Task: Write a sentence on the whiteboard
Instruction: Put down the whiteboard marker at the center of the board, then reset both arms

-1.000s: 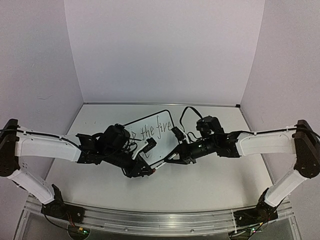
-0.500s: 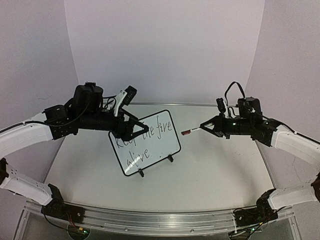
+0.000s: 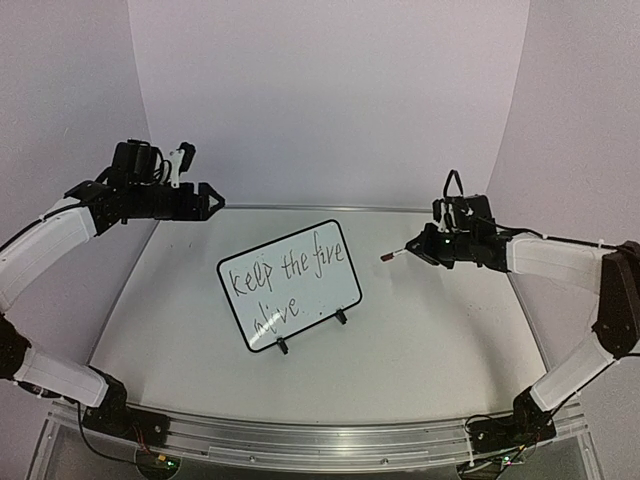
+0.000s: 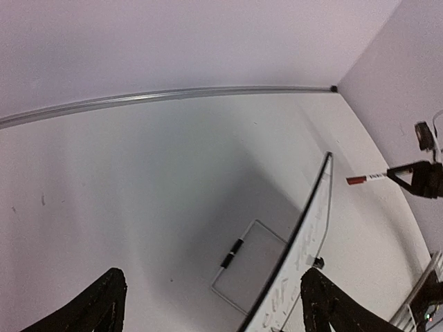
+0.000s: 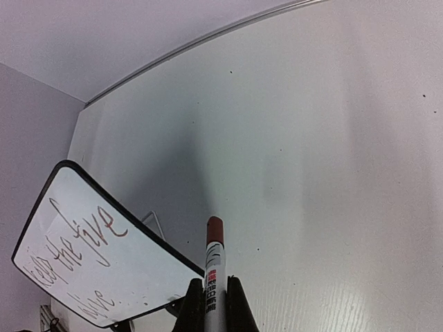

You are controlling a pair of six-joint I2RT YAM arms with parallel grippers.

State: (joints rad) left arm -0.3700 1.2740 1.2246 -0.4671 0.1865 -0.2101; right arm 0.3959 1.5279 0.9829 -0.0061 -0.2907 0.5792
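- Two grippers in view, one empty and one loaded.
- Left gripper (image 3: 208,196) was spread wide, nothing between the jaws and touching nothing (wrist view showed just the table (image 3: 430,340) and the more distant whiteboard between the two black fingers (image 4: 104,304)).
- Left arm was raised high over the far-left corner, forearm roughly level. Its gripper pointed right, up and to the left of the whiteboard (image 3: 328,296) and well apart from it.
- Right gripper (image 3: 420,247) was clenched on a marker (image 3: 398,253), pinching the white barrel low down.
- Marker stuck out past the fingertips, its reddish-brown end aimed left toward the board. The end was off the board, in the air near its right edge (no contact).
- Right arm reached in from the right side, elbow out by the wall, forearm about level and gripper above the table.
- Whiteboard stood mid-table on two little black feet (image 3: 341,316), leaning back, skewed so its right side sat further from the arm bases.
- Sentence (image 3: 285,268) was on the board face in thin dark handwriting, two lines: "keep the fire" above, "alive." below (the first word was a bit messy).
- Left wrist view caught the board nearly edge-on from behind, so the lettering was hardly readable there.
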